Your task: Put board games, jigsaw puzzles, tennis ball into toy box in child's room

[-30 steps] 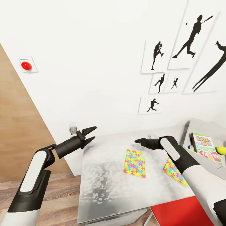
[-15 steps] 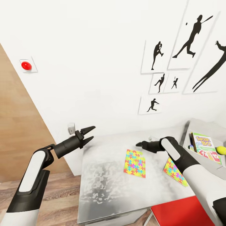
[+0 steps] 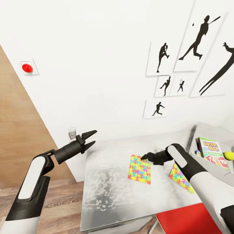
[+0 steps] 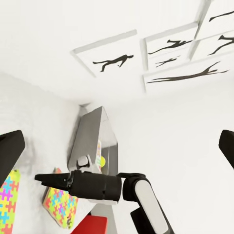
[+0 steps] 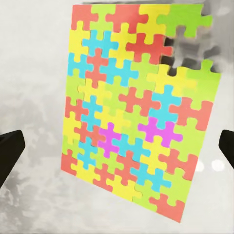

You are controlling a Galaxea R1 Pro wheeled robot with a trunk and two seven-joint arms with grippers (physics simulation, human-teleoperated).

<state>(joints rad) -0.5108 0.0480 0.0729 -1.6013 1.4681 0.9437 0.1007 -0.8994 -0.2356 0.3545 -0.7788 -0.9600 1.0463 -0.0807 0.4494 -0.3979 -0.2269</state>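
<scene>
A multicoloured jigsaw puzzle [image 3: 139,169] lies flat on the mottled grey table [image 3: 107,191]; the right wrist view looks straight down on the same puzzle [image 5: 139,109]. My right gripper [image 3: 144,156] hovers at its far edge, pointing down, fingers [image 5: 9,151] spread wide and open. A second jigsaw puzzle [image 3: 180,178] lies partly under my right forearm. The grey toy box [image 3: 208,130] at the right holds a Skip-Bo board game [image 3: 213,152] and a yellow-green tennis ball [image 3: 229,155]. My left gripper [image 3: 90,137] stands open over the table's far left corner.
A white wall with framed black silhouette pictures [image 3: 191,42] runs behind the table. A red button plate [image 3: 27,67] is on the wall at left. A red chair seat [image 3: 191,219] is at the table's near right. Wooden floor [image 3: 58,208] lies left.
My right gripper has dropped and drawn nearer, from above the far table to just over the first puzzle's far edge. My left gripper has shifted slightly left.
</scene>
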